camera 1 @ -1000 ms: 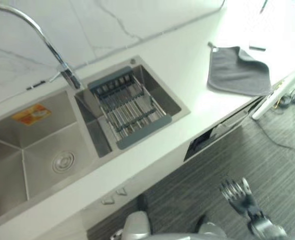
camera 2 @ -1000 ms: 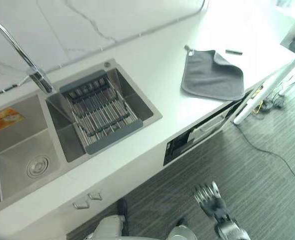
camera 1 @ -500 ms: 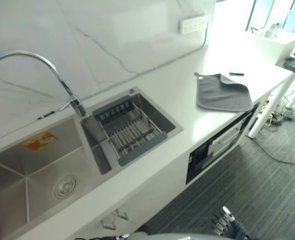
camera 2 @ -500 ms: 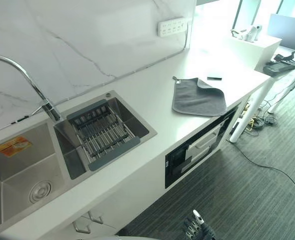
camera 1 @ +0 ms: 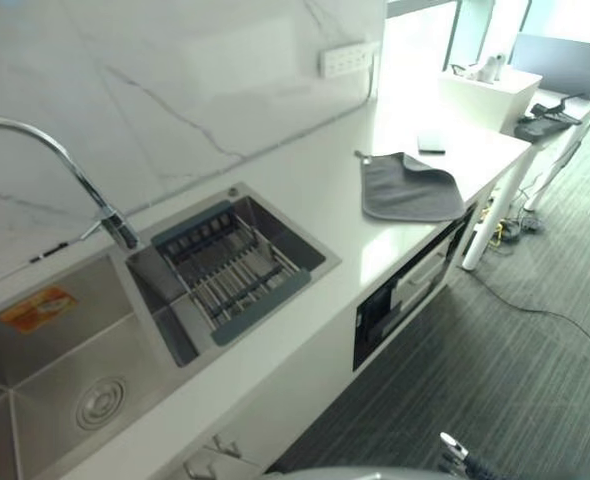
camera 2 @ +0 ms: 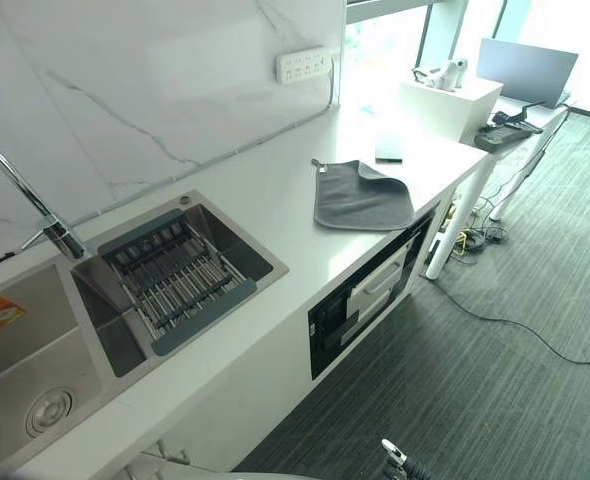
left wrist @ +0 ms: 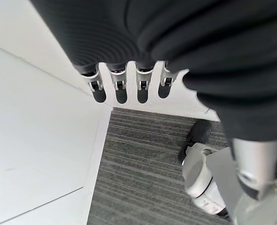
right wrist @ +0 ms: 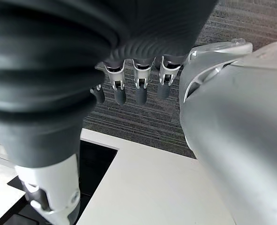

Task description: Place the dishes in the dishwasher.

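The dishwasher (camera 2: 360, 300) sits under the white desk (camera 2: 275, 215), its dark front below the desk edge, to the right of the sink and under a grey cloth (camera 2: 360, 198) that lies flat on the desk with one corner folded over. The front looks slightly ajar at the top, though I cannot tell how far. No dishes can be made out on the desk or in the sink.

The steel sink (camera 1: 65, 340) has two basins; a grey-framed wire rack (camera 1: 230, 268) spans the right basin, and a curved tap (camera 1: 50, 160) rises behind the divider. A white power strip (camera 2: 303, 64) is on the marble wall.

The left hand (left wrist: 129, 86) hangs beside the white cabinet over the striped floor, fingers relaxed and holding nothing. The right hand (right wrist: 129, 86) likewise hangs low over the floor near the desk front, fingers loose and empty.
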Controlling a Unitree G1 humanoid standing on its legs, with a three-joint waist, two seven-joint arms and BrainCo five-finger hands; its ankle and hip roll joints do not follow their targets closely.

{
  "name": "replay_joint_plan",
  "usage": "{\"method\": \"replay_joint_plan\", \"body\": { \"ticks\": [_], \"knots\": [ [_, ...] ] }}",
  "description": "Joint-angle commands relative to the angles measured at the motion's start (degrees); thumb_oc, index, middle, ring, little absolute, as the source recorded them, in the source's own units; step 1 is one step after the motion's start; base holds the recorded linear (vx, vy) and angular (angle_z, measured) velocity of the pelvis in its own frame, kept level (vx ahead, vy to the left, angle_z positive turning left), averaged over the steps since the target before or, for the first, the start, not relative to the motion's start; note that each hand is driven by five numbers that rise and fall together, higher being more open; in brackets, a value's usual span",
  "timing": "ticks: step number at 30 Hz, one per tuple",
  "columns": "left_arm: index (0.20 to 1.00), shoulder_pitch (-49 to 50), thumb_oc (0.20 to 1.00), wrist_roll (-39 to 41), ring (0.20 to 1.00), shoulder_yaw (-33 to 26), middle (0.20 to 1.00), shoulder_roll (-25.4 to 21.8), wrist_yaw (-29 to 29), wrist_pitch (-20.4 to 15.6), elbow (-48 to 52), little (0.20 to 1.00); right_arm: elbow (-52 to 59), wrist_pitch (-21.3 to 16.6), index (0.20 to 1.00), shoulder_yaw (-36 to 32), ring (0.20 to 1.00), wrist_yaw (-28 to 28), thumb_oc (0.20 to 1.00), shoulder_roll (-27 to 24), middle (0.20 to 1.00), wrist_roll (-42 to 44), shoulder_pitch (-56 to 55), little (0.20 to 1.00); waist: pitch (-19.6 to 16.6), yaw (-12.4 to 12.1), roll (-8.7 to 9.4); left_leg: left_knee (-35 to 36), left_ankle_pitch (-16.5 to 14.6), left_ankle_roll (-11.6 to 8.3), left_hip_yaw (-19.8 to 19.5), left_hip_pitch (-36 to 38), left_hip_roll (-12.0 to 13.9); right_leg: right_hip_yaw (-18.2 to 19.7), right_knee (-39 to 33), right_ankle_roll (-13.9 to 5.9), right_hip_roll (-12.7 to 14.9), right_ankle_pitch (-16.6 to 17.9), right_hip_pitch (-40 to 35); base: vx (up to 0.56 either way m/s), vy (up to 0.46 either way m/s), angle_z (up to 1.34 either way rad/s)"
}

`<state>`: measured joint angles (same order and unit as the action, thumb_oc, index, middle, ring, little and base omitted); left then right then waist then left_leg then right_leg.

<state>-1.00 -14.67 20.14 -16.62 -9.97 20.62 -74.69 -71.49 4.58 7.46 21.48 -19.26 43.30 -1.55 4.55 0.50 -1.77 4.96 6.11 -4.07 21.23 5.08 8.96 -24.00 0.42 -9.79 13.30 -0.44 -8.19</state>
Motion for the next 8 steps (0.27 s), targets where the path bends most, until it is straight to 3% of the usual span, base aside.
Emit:
{"method": "replay_joint_plan", "body": {
  "ticks": [1, 6, 7, 8],
  "knots": [
    [1.000, -5.96, 1.000, 3.71, 1.000, -0.52, 1.000, -1.49, 2.05, -3.75, -3.05, 1.000, -1.49, 0.01, 1.000, 0.29, 1.000, 0.92, 1.000, 1.23, 1.000, -0.59, 5.01, 1.000, 2.73, 0.21, 0.20, -2.43, -5.10, -2.15, 2.46, 4.65, 1.98, 2.19, 0.02, 0.83, -0.20, 0.57, 1.74, 0.00, 0.000, 0.00],
    [1.000, -6.28, 1.000, 11.47, 1.000, 0.78, 1.000, 0.94, 2.97, -7.41, -1.28, 1.000, -1.12, -0.33, 1.000, 0.92, 1.000, 0.65, 1.000, 2.89, 1.000, 0.03, 4.73, 1.000, 2.55, -0.07, 0.53, -2.15, -5.32, -1.93, 2.43, 4.88, 1.84, 1.90, -0.23, 0.87, -0.32, 0.62, 1.35, 0.00, -0.006, 0.00],
    [1.000, -6.13, 1.000, 14.21, 1.000, 0.58, 1.000, 1.30, 3.07, -7.77, -0.95, 1.000, -1.06, -0.37, 1.000, 1.08, 1.000, 0.63, 1.000, 3.17, 1.000, 0.04, 4.66, 1.000, 2.57, -0.17, 0.59, -2.09, -5.38, -1.88, 2.42, 4.95, 1.78, 1.90, -0.32, 0.90, -0.35, 0.63, 1.25, 0.02, -0.028, 0.03],
    [1.000, -5.62, 1.000, 22.06, 1.000, -0.15, 1.000, 2.05, 2.28, -8.25, -0.80, 1.000, -1.24, -0.49, 1.000, 1.08, 1.000, 0.40, 1.000, 3.68, 1.000, 0.14, 4.68, 1.000, 2.68, -0.42, 0.72, -2.09, -5.50, -1.78, 2.24, 5.08, 1.72, 1.85, -0.39, 0.97, -0.35, 0.64, 1.05, 0.03, -0.028, 0.04]
  ]
}}
